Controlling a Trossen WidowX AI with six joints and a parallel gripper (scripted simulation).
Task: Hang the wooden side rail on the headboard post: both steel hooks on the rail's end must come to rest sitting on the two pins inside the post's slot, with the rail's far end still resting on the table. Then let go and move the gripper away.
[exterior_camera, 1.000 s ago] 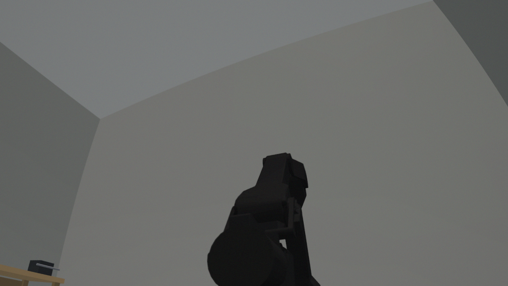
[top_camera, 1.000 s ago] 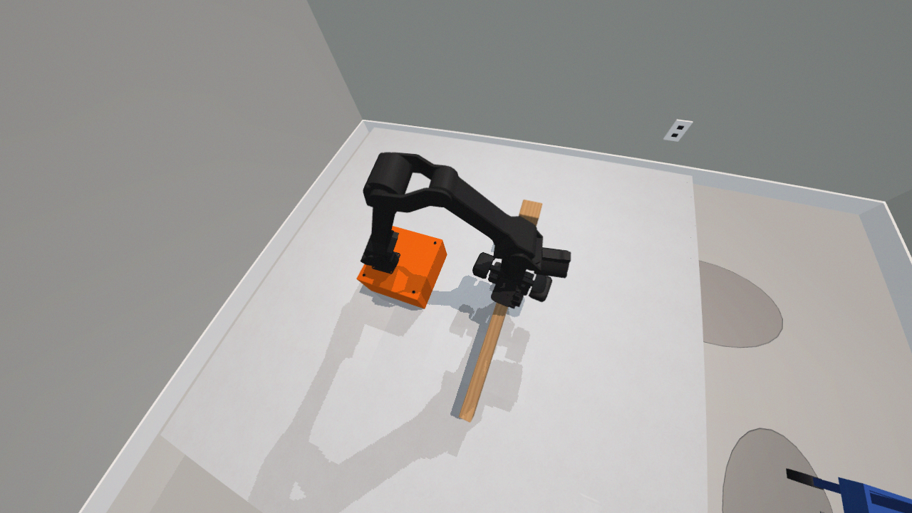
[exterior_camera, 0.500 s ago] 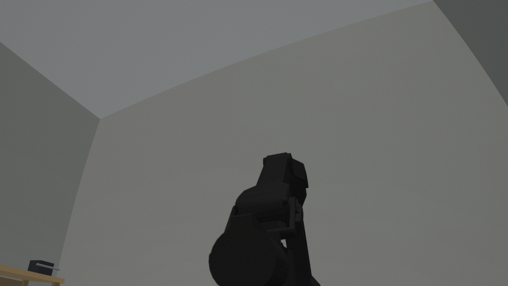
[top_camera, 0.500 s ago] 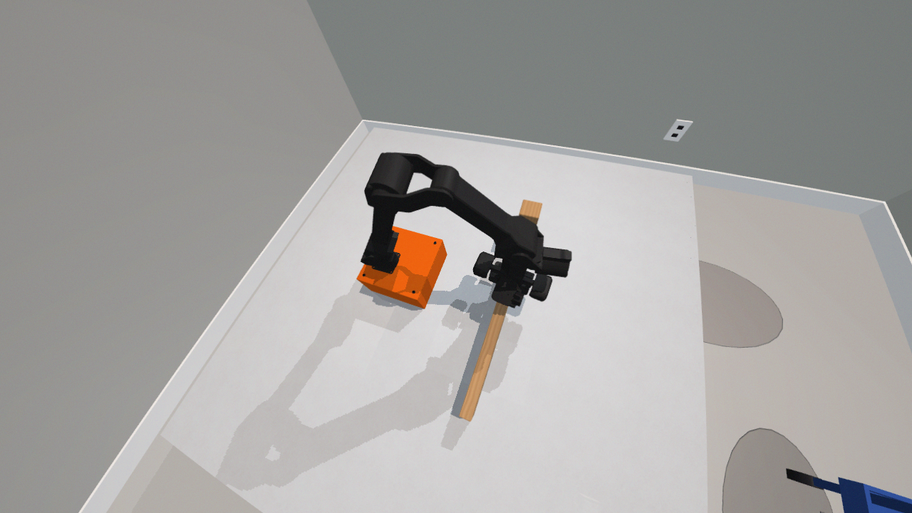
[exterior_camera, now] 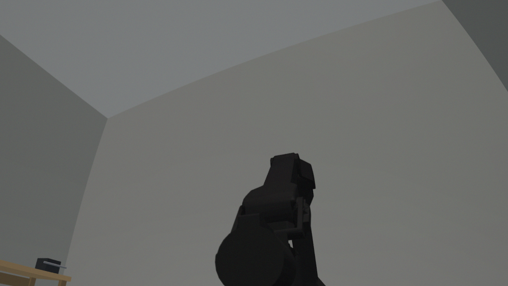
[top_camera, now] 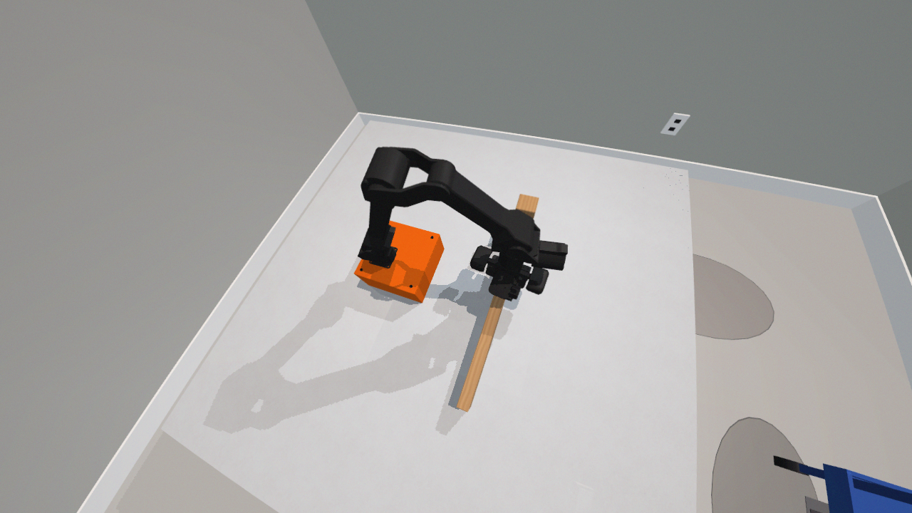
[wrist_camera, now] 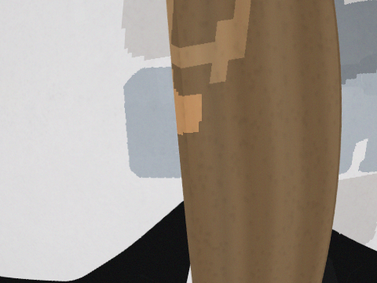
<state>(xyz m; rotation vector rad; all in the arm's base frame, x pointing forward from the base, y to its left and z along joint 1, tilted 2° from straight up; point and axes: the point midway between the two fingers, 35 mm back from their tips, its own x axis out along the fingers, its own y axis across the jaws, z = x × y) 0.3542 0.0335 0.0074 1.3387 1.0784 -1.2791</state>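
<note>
The wooden side rail runs from the lower middle of the top view up under my arm and fills the middle of the wrist view. My gripper is shut on the rail, with its dark fingers on either side of it. A pale wooden end shows above the arm, in line with the rail; I cannot tell whether it is the rail or the headboard post. The rail's lower end shows a shadow beside it; its contact with the table is unclear. No hooks, pins or slot can be made out in any view.
An orange block stands at the arm's base, left of the rail. A blue object is at the lower right. Low walls edge the pale surface. The exterior view shows mostly walls, the dark arm and a wooden table edge.
</note>
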